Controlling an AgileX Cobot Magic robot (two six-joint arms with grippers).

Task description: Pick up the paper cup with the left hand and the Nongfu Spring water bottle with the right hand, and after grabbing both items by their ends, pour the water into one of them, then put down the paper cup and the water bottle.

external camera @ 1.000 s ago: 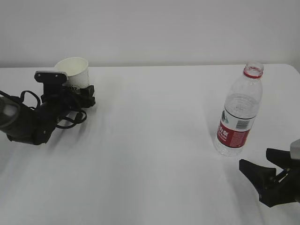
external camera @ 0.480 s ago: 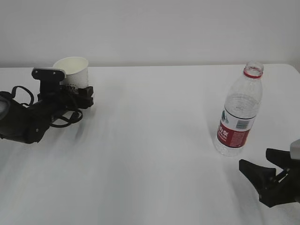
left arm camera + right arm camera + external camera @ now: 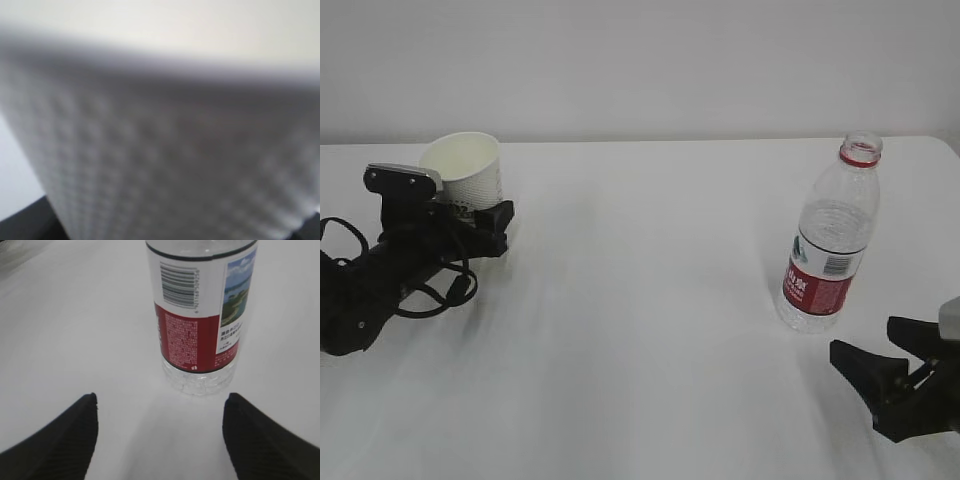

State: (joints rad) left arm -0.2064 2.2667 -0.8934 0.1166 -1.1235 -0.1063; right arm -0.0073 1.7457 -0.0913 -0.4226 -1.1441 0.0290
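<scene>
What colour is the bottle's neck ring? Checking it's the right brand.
Red, on the water bottle; clearest in the exterior view.

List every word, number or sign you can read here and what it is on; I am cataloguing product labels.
No text can be read.
Nongfu Spring water bottle: barcode with digits, too small to read; white small print on the red label, too small; a dark line under the landscape picture, blurred.
Paper cup: no print legible; the left wrist view is blurred.

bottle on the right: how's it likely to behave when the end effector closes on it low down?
The Nongfu Spring water bottle is tall on a narrow base, so a nudge could tip it. Its thin, clear ribbed wall will probably flex under squeeze. With no cap on the neck, a tilt may spill whatever it holds. The right end effector is open, short of it.
</scene>
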